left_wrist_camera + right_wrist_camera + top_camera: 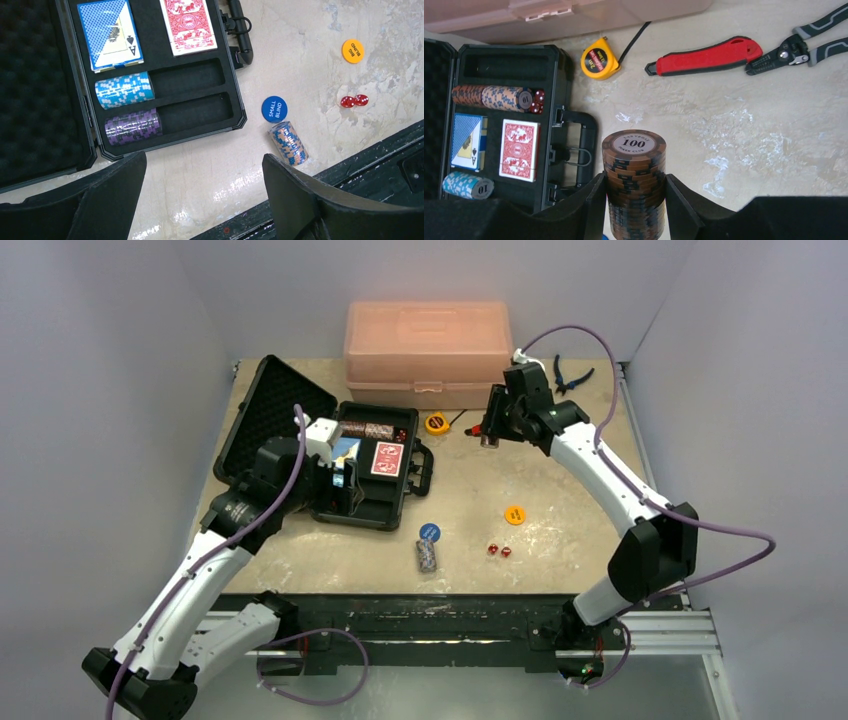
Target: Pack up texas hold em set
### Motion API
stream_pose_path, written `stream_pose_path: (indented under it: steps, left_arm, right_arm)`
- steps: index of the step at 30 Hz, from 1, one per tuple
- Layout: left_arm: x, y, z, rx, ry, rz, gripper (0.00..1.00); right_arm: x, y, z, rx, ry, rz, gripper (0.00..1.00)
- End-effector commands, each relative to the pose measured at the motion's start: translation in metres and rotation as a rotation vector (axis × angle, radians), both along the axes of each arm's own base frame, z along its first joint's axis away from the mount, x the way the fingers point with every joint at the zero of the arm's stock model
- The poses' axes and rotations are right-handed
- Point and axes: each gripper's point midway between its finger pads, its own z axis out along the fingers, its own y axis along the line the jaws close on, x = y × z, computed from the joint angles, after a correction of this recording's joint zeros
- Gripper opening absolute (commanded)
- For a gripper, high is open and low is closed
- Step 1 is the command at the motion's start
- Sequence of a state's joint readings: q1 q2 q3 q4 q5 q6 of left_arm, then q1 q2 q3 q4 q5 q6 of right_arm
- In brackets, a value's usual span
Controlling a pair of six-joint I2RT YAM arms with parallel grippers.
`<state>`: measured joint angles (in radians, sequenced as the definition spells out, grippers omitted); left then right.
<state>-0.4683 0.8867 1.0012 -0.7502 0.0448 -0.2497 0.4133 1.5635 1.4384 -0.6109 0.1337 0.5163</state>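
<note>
The right tool [635,192] clamps a stack of brown chips [634,150] beside the handle side of the open black briefcase [172,137], the left tool [202,162] gapes wide and empty over its near edge, and another chip stack [288,143], blue disc [274,109], red dice [354,101] and yellow disc [352,51] lie loose on the worktop [300,30].

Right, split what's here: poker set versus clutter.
Poker set: black case, red deck, blue deck, blue chips, purple chips, orange chips, loose chips, brown chips, blue disc, yellow disc, red dice.
Lying about: pink box, tape measure, red knife, pliers.
</note>
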Motion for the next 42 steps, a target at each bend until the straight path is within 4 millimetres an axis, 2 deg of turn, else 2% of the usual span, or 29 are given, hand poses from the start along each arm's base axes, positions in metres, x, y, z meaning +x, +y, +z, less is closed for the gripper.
stream_pose_path:
  steps: [1,3,7,11,18,22,28,35,38,42]
  left_arm:
    - [-0.001,-0.002,0.006,-0.010,-0.027,-0.015,0.86]
    - [-0.002,-0.002,0.006,-0.011,-0.030,-0.015,0.86]
    - [-0.002,-0.002,0.006,-0.011,-0.028,-0.014,0.85]
    - [-0.002,-0.002,0.006,-0.011,-0.027,-0.017,0.85]
    - [-0.001,-0.002,0.004,-0.004,-0.022,-0.014,0.85]
    - [0.000,-0.001,0.003,0.003,-0.019,-0.009,0.85]
    - [0.000,0.006,0.008,0.015,-0.042,0.018,0.84]
    - [0.002,0.031,0.020,0.053,-0.121,0.129,0.83]
    - [0.003,0.047,0.025,0.082,-0.154,0.205,0.83]
    - [0.000,0.077,0.038,0.112,-0.222,0.348,0.83]
  right_arm:
    - [0.011,-0.014,0.051,0.025,-0.200,-0.081,0.00]
    - [0.012,-0.021,0.058,0.007,-0.258,-0.094,0.00]
    - [0.011,-0.026,0.088,0.030,-0.436,-0.082,0.00]
    - [0.000,-0.019,0.118,0.023,-0.610,0.049,0.00]
    - [-0.006,0.001,0.147,-0.052,-0.685,0.268,0.00]
    - [-0.012,0.022,0.160,-0.078,-0.734,0.445,0.00]
    - [-0.013,0.058,0.158,-0.095,-0.704,0.723,0.00]
    - [-0.023,0.098,0.159,-0.039,-0.731,0.950,0.00]
    - [-0.026,0.118,0.151,-0.043,-0.716,1.008,0.00]
    - [-0.034,0.150,0.130,-0.067,-0.653,1.102,0.00]
